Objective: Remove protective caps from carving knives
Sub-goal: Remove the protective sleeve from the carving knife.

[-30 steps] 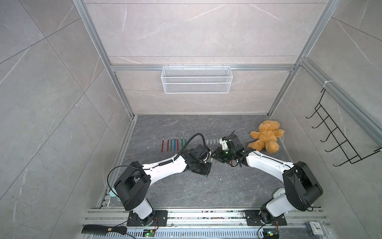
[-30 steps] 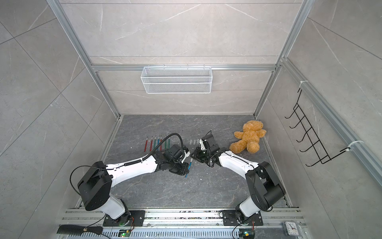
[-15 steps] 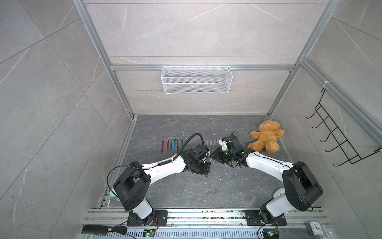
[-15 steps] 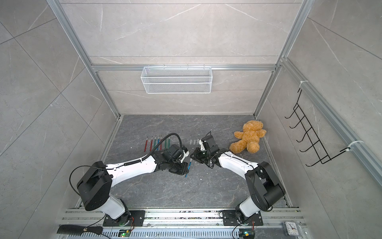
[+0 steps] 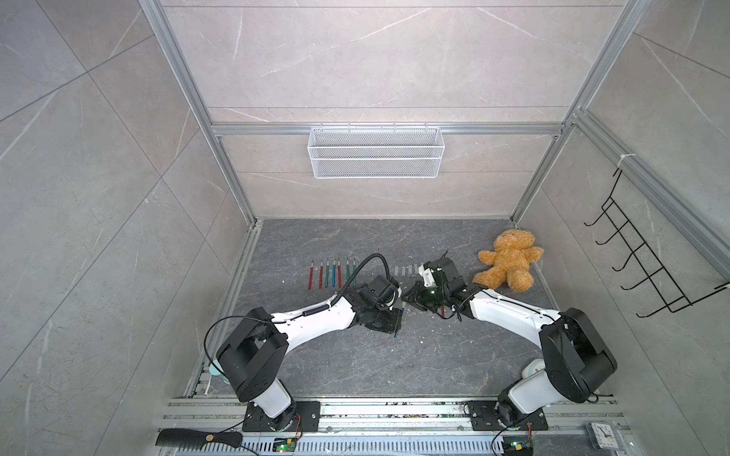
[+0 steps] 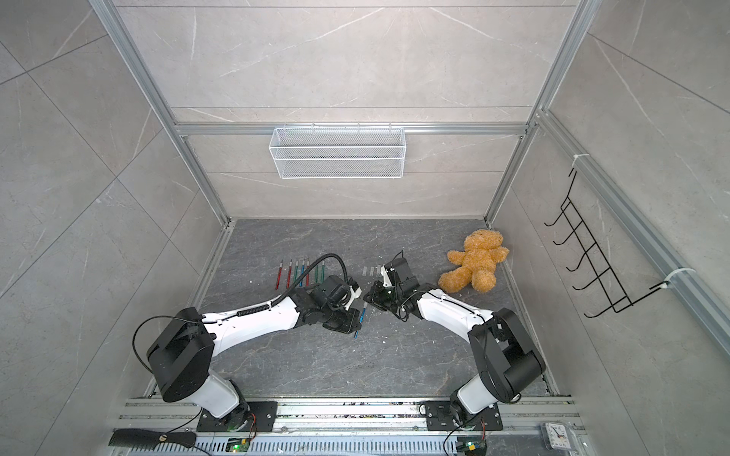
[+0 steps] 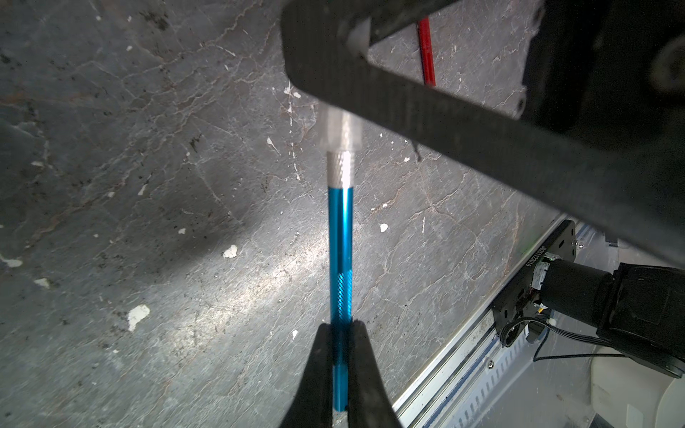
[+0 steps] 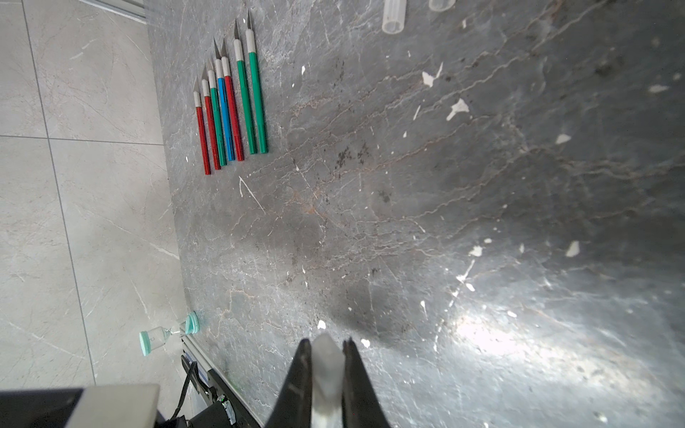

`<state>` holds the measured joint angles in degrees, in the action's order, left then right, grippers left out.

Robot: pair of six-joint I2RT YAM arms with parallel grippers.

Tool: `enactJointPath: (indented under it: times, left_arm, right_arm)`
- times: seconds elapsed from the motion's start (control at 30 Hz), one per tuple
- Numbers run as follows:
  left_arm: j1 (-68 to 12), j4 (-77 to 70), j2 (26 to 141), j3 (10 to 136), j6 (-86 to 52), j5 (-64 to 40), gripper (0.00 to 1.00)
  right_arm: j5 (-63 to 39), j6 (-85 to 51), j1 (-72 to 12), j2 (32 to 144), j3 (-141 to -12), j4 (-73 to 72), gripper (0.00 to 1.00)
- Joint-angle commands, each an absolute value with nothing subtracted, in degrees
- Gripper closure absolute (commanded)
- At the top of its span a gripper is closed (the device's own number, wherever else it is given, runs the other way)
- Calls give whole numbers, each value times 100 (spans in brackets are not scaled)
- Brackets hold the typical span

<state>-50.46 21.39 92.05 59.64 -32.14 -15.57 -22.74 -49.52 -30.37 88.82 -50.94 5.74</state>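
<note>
Carving knives (image 5: 334,276) lie left of loose protective caps (image 5: 403,271) — teddy bear (image 5: 507,262) further right.

White arm links (image 5: 316,323), black joint housings (image 5: 253,355), looping black cable (image 5: 371,256), coiled black cord (image 5: 318,308), black tapered fingers (image 7: 320,374), black bolted base plates (image 5: 308,414)

Robot lab test cell — aluminium frame (image 5: 379,129) around tiled walls (image 5: 98,197), arms (image 5: 316,321) bolted to a slotted rail (image 5: 395,410).

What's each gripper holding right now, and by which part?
The left gripper clamps the blue knife by the rear of its handle; the right gripper pinches the clear cap on the knife's tip.
</note>
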Motion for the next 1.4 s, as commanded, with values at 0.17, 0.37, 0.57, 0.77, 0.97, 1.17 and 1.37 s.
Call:
enactJointPath:
  times: [0.17,0.37,0.57,0.77,0.97,1.17,1.37]
  left_arm:
    - [-5004,2020,8886,5982,-3311,-1548,100]
    - [-5006,1980,8839,5887,-3308,-1505,100]
    - [-5005,1975,8778,5814,-3299,-1433,100]
    - [-5017,2034,8819,5836,-3293,-1382,100]
    - [-5015,2089,8762,5848,-3257,-1273,100]
    - [-5017,2162,8599,5830,-3216,-1117,100]
    - [-5010,2252,8475,5851,-3142,-908,100]
  right_arm:
    - [-2009,-5001,-3060,8763,-5163,874,100]
    - [-1915,-5051,-3009,8752,-5327,1041,100]
    - [-2012,-5172,-2892,8813,-5464,1083,100]
    - [-2012,-5171,-2838,8894,-5701,1256,100]
    - [-1897,-4957,-2674,8954,-6012,1548,100]
    - [-1592,-4622,-2487,8940,-6281,1872,100]
    - [-1425,-4353,-2362,8901,-6384,2001,100]
